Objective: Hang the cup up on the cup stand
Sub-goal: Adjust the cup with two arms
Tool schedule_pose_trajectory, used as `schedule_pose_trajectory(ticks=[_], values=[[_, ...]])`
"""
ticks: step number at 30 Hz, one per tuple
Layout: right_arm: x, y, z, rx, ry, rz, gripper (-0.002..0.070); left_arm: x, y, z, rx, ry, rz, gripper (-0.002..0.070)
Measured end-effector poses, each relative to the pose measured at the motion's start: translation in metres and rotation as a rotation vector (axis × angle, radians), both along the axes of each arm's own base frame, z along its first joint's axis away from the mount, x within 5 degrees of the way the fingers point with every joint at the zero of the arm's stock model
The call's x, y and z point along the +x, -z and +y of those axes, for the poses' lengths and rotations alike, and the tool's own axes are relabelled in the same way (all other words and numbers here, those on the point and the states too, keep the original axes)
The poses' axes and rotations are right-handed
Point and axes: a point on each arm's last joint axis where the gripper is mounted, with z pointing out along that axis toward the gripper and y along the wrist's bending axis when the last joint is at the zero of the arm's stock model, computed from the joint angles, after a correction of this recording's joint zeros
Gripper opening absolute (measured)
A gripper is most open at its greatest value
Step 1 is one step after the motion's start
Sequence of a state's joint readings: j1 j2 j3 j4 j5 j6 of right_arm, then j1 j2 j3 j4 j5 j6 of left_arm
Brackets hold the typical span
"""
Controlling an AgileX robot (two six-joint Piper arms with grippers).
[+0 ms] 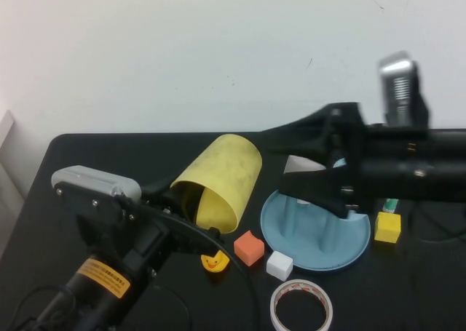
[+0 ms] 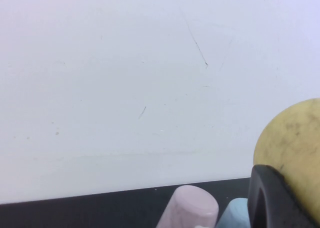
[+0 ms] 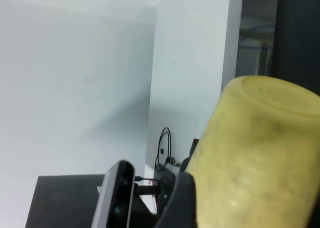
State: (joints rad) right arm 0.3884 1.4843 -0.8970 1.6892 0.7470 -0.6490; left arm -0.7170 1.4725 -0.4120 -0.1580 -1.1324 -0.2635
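Holding the cup [image 1: 222,178] up off the table with our left gripper [image 1: 191,200], between the two arms and just left of the cup stand [image 1: 316,233]. The cup is tipped on its side, open mouth down toward our left arm, closed base up and to the right. The left claw is pinched narrow on the rim, one finger inside the mouth. That looks like a hand-over pose: the base is offered to the right arm, probably because the left arm's grip on the rim would block the mouth from dropping over a peg.

Our right gripper [image 1: 302,172] sits over the stand's back half, fingers spread wide, pointing left at the cup's base. It grips nothing yet; in the right wrist view the cup [image 3: 255,158] fills the lower right of the frame, close ahead. Whether a fingertip already touches the cup, we cannot tell.

The stand's blue pegs rise directly under the right arm, so most of them and their caps are hidden in the high view.

Clutter by the stand's front edge:
- orange block [image 1: 249,247], just left
- white block [image 1: 279,265], touching or nearly touching the rim
- small yellow duck [image 1: 215,261], under the cup
- tape roll [image 1: 302,307], in front
- yellow block [image 1: 387,227], on the right

The left wrist view shows a pink cup [image 2: 187,207] and a sliver of something light blue beside it.

Main obstruction, as we judge it: the right arm itself over the pegs.
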Motion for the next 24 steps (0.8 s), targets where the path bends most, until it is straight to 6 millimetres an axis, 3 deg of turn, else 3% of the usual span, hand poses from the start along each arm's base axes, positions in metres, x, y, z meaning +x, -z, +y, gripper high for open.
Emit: schedule_pose_trajectory(ticks=[9, 24], values=[[0.024, 0.012, 0.04, -0.006, -0.052, 0.054, 0.0634, 0.001, -0.001, 0.001, 0.058, -0.023, -0.044, 0.0008], [0.035, 0.024, 0.048, -0.016, -0.017, 0.117, 0.0634, 0.001, 0.001, 0.0, 0.086, -0.014, -0.05, 0.0008]])
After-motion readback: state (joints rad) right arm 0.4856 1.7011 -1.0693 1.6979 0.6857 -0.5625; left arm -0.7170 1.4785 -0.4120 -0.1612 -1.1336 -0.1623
